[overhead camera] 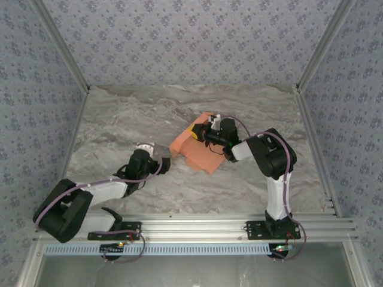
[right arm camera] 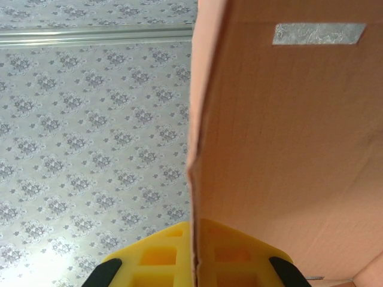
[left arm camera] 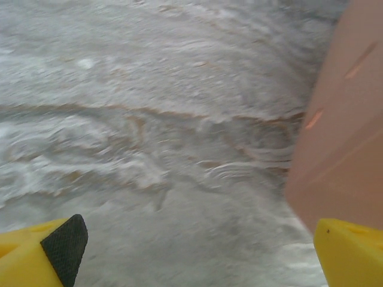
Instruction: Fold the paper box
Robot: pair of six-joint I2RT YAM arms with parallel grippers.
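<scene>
Paper box [overhead camera: 194, 152]: orange-salmon card at about the middle of the surface [overhead camera: 119, 113], a little toward the far edge. It is partly lifted. How much of it rests on the marble, cannot tell.

Right arm [overhead camera: 269, 155]: jaws together, clamped on a card edge. From the right wrist, the edge runs straight down between the yellow fingers [right arm camera: 155, 260] and the panel stands upright against the patterned wall [right arm camera: 90, 131]. A narrow slot [right arm camera: 317, 33] is cut near the panel's top.

Left arm [overhead camera: 102, 191]: jaws wide apart and holding nothing, just beside the near-left edge of the card. From the left wrist, one yellow finger [left arm camera: 350, 251] sits right under the card's edge; contact or a small gap, cannot tell. The other finger, with its black pad [left arm camera: 64, 242], is well apart over bare marble. Faint crease lines [left arm camera: 350, 158] cross the card there.

Step in hand, as judged: right arm props one panel while the left comes in to turn up the neighbouring flap. Early in the fold; no closed box shape shows.

To do it well:
- Hold the right clamp firm and level so the sheet cannot pivot.
- Take the flap with the left jaws close to a crease line, not at a free corner.
- Bend along the crease, slowly; thin card buckles if pushed flat-on.
- Do not pull against the right grip, which could tear or slip the card.
</scene>
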